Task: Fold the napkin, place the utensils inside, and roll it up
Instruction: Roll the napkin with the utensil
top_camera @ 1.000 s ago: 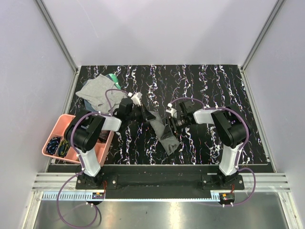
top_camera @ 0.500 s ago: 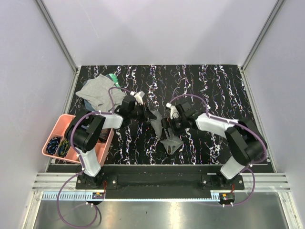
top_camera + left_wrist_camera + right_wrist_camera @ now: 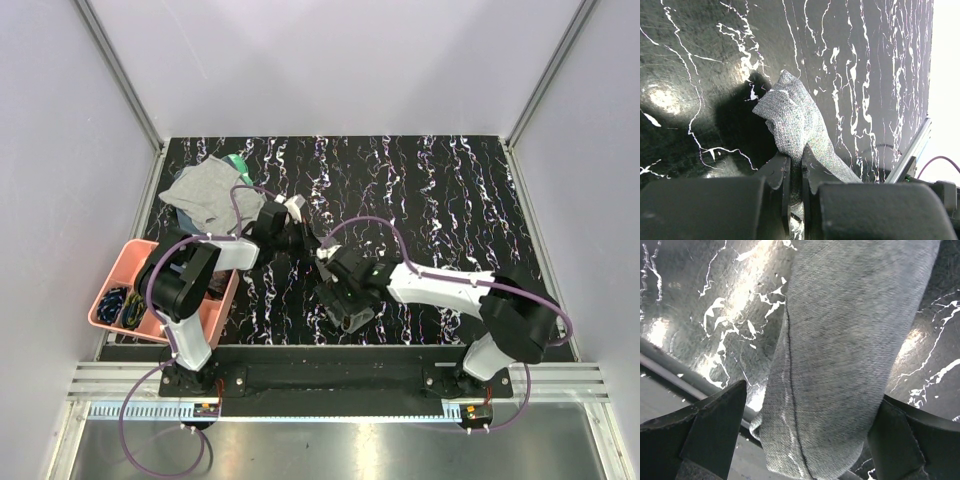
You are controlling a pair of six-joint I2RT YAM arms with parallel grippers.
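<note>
Left gripper (image 3: 796,157): jaws closed tight on the napkin (image 3: 794,117), pinching a fold of the grey cloth between the two fingertips. Beyond the pinch, the cloth bunches into a crumpled end that rests on the black marbled table (image 3: 700,60).

Right gripper (image 3: 812,399): jaws spread wide, nothing clamped. The napkin passes between them as a thick rolled bundle with one stitched hem running along its length. Whether either finger (image 3: 715,425) touches the cloth cannot be determined from the wrist view.

Location of the napkin: near the middle of the table and toward its near edge, between the two grippers. One end is held by the left arm, and the rest runs down under the right wrist. In the overhead view the right arm reaches across to the left and covers most of the bundle.

Other items noted, all at the left side of the table and well apart from the napkin:
- a pink tray (image 3: 112,277)
- a lighter grey cloth (image 3: 203,190)
- a green item (image 3: 237,162) showing at the far edge of that cloth
</note>
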